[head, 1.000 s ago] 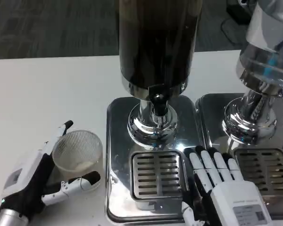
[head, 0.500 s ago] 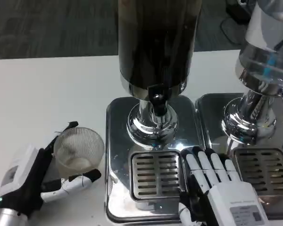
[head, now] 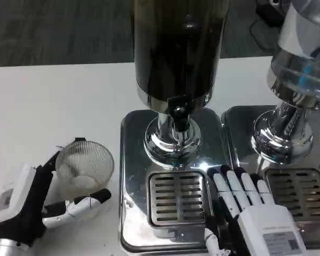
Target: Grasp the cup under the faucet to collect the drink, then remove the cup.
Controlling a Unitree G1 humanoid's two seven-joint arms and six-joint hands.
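At lower left, the cup (head: 86, 166) is held by the left hand (head: 34, 205); the right hand (head: 258, 216) is laid flat at lower right, seemingly grasping nothing.

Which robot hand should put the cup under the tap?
The left hand. Its fingers already wrap the clear cup beside the drip grate. The right hand rests flat on the tray, holding nothing.

White shells, black joints

The left hand (head: 34, 200) has a white back over black palm parts, with white fingers tipped in black — a silver forearm shows at its wrist. The right hand (head: 250, 213) has a white back bearing a grey printed label, its fingers banded white and black.
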